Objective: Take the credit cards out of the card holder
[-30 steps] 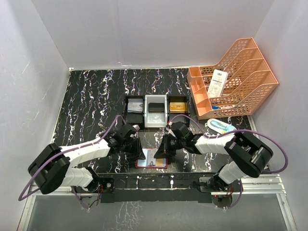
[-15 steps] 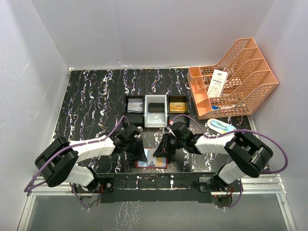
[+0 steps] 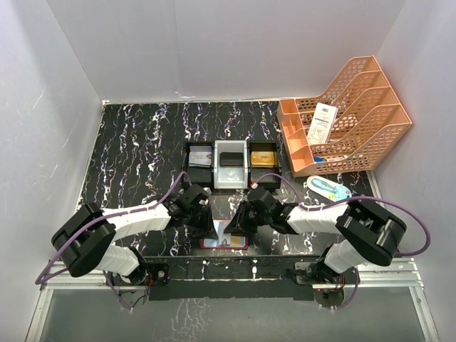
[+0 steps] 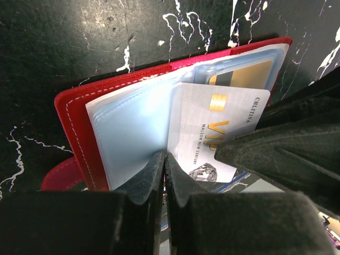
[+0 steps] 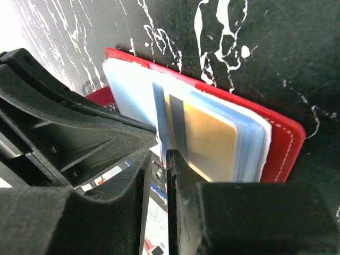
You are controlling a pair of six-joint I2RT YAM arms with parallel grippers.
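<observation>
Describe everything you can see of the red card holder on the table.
The card holder is a small red, leather-like wallet with pale stitching, lying open on the black marbled table. Clear plastic sleeves lie flat on its open cover, with a white VIP card above them and a gold card inside. A snap tab sticks out at one edge. The left gripper pinches the edge of the VIP card; the right gripper, slightly open, meets the sleeves from the other side.

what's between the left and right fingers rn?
The silver VIP card, above the sleeves of the open card holder, with a gold card behind. Left wrist view shows it.
</observation>
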